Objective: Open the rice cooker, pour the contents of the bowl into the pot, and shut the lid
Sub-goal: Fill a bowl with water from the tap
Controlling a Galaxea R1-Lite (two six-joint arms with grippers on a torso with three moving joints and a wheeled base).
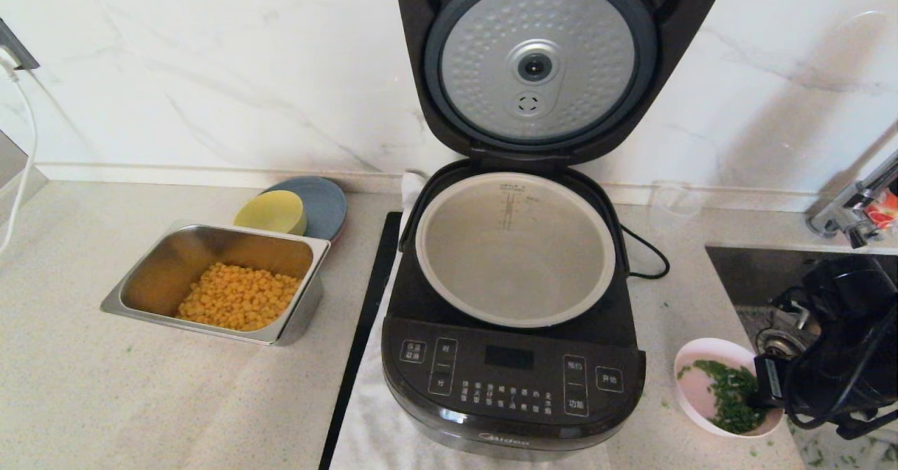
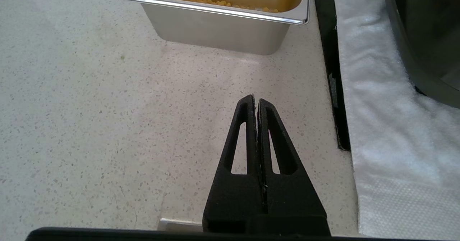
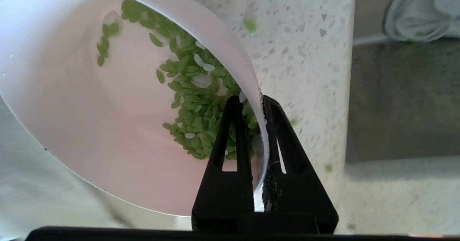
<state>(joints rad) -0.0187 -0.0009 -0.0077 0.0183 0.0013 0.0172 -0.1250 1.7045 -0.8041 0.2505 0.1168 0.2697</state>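
Right gripper (image 3: 253,102) pinched on bowl (image 1: 701,365) rim near counter (image 1: 105,386) front-right edge; rice cooker (image 1: 512,386) reads "Midea", lid (image 1: 554,56) up.

the rice cooker (image 1: 512,379) is glossy black with white labels on its panel; the lid (image 1: 540,63) shows a dimpled silver disc ringed in dark grey. the pot (image 1: 515,249) is light grey with a pale rim. the bowl (image 3: 90,126) is pale pink, holding green grains (image 3: 194,100) and a few white ones. the steel tray (image 1: 217,280) holds yellow corn (image 1: 238,296). the countertop (image 2: 90,126) is speckled beige.
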